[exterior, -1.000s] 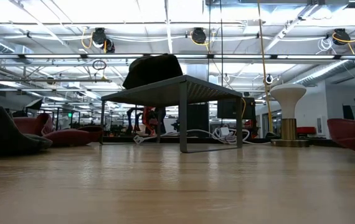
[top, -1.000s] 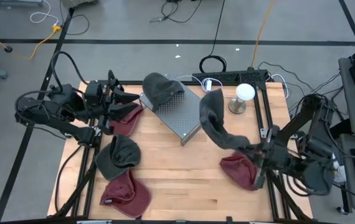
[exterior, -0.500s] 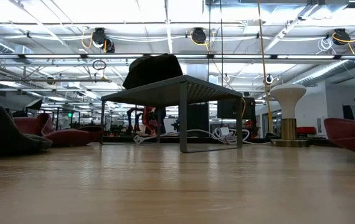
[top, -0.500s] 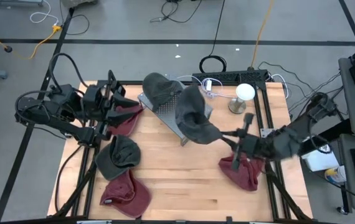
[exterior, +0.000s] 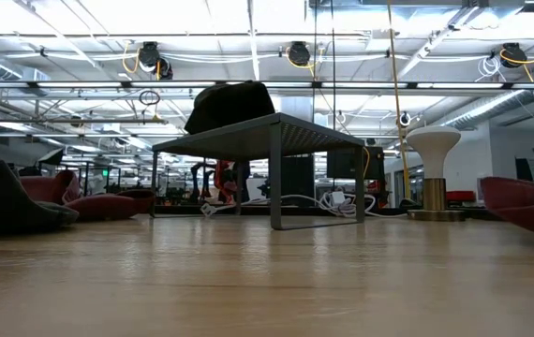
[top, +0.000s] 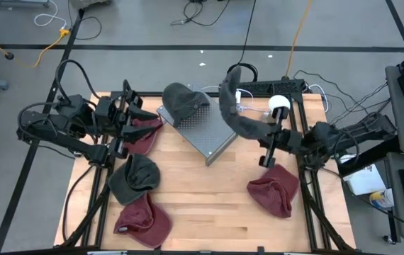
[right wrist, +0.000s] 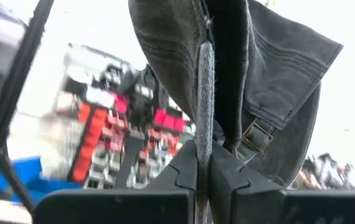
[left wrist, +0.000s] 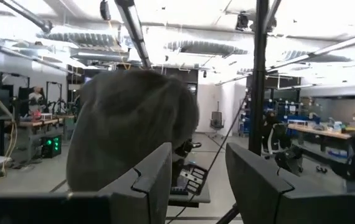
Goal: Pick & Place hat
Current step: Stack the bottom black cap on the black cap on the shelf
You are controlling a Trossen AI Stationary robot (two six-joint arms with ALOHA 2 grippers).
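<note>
metal rack (top: pixel 205 131), white lamp (top: pixel 278 106), cables (top: pixel 241 72)

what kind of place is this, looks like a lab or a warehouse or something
Most likely a robotics lab in a big industrial hall. A wooden table in a black frame holds two arms and loose hats; cables run over a concrete floor, and the low view shows open ceiling pipes and strip lights.

The right arm stretches in from the right edge of the high view toward its centre, its claw (top: pixel 267 134) raised at centre right with the fingers (right wrist: pixel 193 165) pinched together on grey fabric. The left arm folds at centre left, its claw (top: pixel 137 115) parted and pointing rightward.
</note>
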